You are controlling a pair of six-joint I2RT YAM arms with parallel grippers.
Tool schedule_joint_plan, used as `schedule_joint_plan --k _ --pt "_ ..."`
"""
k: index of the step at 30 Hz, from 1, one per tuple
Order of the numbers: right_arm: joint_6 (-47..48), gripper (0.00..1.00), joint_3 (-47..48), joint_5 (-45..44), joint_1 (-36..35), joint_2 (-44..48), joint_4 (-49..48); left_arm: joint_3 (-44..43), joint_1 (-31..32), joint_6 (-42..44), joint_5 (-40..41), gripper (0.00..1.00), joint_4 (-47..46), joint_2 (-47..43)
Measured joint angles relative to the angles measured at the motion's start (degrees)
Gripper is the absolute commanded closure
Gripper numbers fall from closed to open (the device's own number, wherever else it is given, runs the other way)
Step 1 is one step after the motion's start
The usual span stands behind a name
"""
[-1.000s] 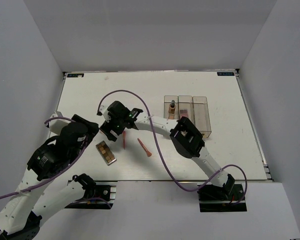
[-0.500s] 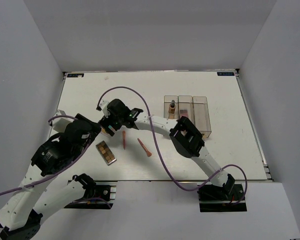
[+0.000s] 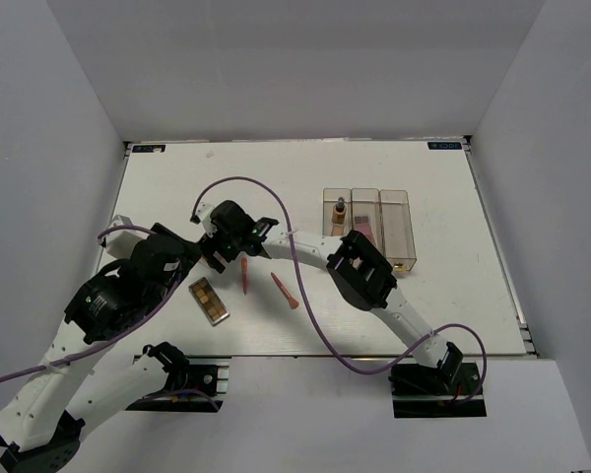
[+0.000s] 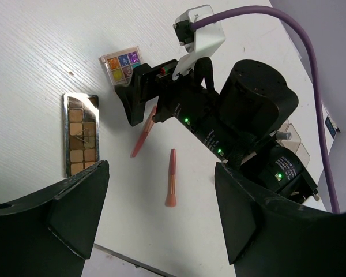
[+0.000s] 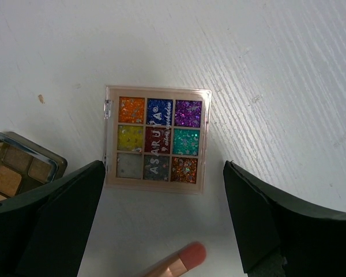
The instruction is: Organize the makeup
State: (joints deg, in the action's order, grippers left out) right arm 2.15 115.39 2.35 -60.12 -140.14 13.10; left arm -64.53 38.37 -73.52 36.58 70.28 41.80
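A small square palette [image 5: 157, 138] with bright glitter colours lies flat on the white table [image 5: 288, 69], between and just beyond my open right gripper's [image 5: 164, 213] fingers; it also shows in the left wrist view [image 4: 122, 65]. In the top view the right gripper [image 3: 218, 258] covers it. A long brown eyeshadow palette [image 3: 209, 300] lies near the front. Two salmon-pink sticks [image 3: 244, 276] [image 3: 285, 291] lie beside it. My left gripper [image 3: 185, 258] is open and empty, above the table left of these [image 4: 161, 219]. A tan bottle [image 3: 340, 210] stands in the left clear box.
Three clear boxes [image 3: 366, 222] stand side by side right of centre; the middle one holds a pinkish item [image 3: 364, 235]. The right arm [image 3: 364, 271] stretches across the table's middle with its purple cable [image 3: 276, 212]. Grey walls enclose the table.
My left arm has barely moved. The right gripper has stayed over the colourful palette with only a slight shift.
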Motion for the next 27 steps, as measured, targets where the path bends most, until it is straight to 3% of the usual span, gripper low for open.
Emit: schedule_joint_plan --k 12,23,26,27 --pt "-0.5 0.11 0.0 5.2 -0.2 -0.4 0.6 0.0 0.0 0.0 0.0 0.16 0.2 -0.1" --pt "1.7 0.11 0.2 -3.2 -2.4 -1.2 0.0 0.0 0.0 0.0 0.0 0.16 1.3 -0.9" --pt "1.7 0.20 0.2 -3.5 -2.6 -1.2 -0.4 0.0 0.0 0.0 -0.5 0.16 1.3 -0.9" --pt "1.7 0.29 0.2 -3.5 -2.6 -1.3 -0.5 0.0 0.0 0.0 -0.8 0.16 1.3 -0.9"
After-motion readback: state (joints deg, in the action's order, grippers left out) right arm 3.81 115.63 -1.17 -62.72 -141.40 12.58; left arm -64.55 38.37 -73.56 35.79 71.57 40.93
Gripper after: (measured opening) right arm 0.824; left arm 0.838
